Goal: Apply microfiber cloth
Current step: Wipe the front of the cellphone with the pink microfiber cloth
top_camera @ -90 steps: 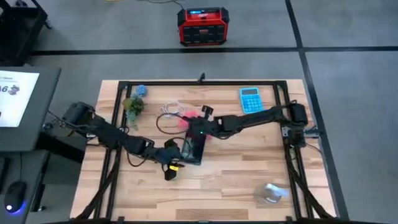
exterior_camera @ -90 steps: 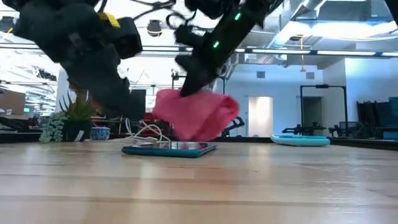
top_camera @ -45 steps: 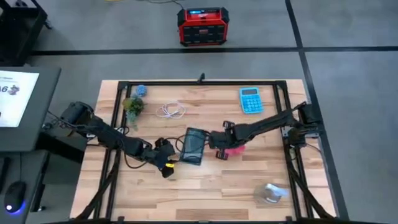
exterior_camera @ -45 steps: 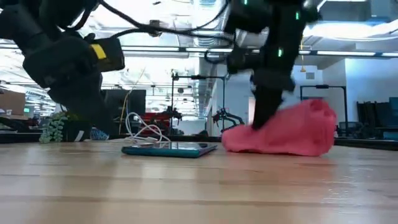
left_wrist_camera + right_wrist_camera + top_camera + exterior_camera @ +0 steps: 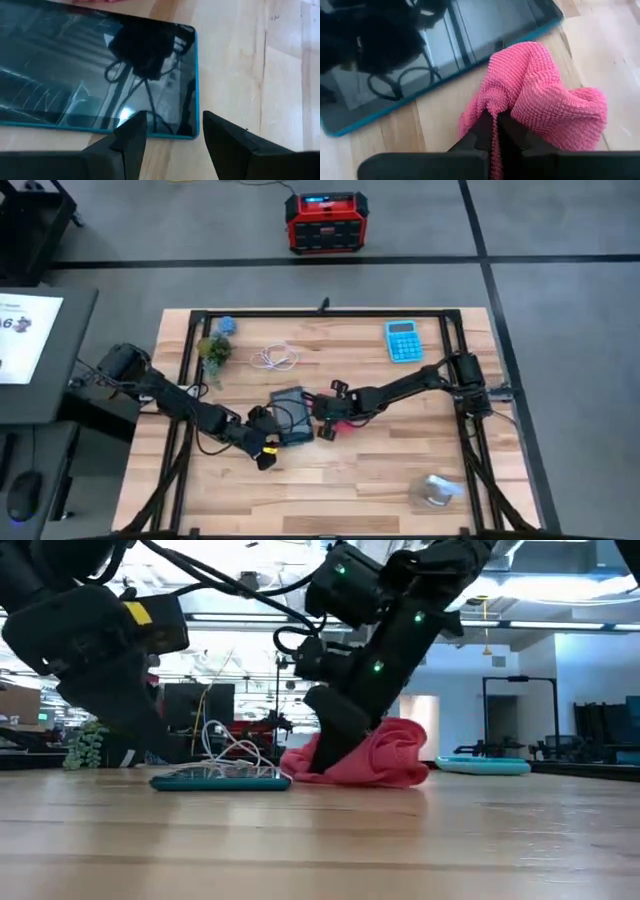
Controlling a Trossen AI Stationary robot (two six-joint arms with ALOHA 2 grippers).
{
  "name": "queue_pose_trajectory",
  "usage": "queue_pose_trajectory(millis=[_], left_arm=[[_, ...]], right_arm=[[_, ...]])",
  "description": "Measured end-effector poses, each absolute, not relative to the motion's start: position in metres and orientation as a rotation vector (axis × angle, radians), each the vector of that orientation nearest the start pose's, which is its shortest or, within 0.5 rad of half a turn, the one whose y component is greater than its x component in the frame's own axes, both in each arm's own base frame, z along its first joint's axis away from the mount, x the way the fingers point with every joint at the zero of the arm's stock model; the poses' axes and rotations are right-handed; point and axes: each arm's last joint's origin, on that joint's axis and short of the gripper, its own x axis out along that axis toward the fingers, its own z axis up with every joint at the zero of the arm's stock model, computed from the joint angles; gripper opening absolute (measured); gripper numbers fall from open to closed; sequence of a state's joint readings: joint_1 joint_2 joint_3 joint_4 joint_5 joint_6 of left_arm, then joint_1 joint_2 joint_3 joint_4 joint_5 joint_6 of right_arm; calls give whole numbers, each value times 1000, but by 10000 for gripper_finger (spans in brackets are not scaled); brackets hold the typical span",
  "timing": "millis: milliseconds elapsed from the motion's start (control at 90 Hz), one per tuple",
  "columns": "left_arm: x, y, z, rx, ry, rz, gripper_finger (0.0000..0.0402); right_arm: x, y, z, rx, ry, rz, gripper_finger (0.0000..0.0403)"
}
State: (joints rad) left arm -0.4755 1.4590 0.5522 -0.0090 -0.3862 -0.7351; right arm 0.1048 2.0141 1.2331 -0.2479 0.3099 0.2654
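while the right gripper [image 5: 495, 125] pinches the cloth [image 5: 540, 100] just beside the phone [image 5: 420, 55], the screen lies past it; the left gripper [image 5: 172, 132] straddles the phone's edge, open.

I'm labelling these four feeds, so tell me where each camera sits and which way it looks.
High: overhead, straight down on the table, both arms.
Low: table height, level across; right tool on the pink cloth.
Left wrist: past the open left tool at the phone.
Right wrist: right tool pinching the cloth.
All four show the phone.
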Motion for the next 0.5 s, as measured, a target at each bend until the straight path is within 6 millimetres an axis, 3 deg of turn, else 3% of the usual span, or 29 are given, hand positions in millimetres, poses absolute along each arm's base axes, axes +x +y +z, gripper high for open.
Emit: queue_pose_trajectory(millis=[189,289,411,500], left_arm=[[213,-107,137,-315,859,239,169],[201,-106,140,-298,881,305,169],[190,-102,139,-246,882,419,169],[188,-97,134,-228,858,467,169]], right_arm=[[382,30,179,-21,928,-362,0],[370,29,194,-62,944,-419,0],[352,26,204,-62,1022,-478,0],[336,26,195,-60,1136,-517,0]])
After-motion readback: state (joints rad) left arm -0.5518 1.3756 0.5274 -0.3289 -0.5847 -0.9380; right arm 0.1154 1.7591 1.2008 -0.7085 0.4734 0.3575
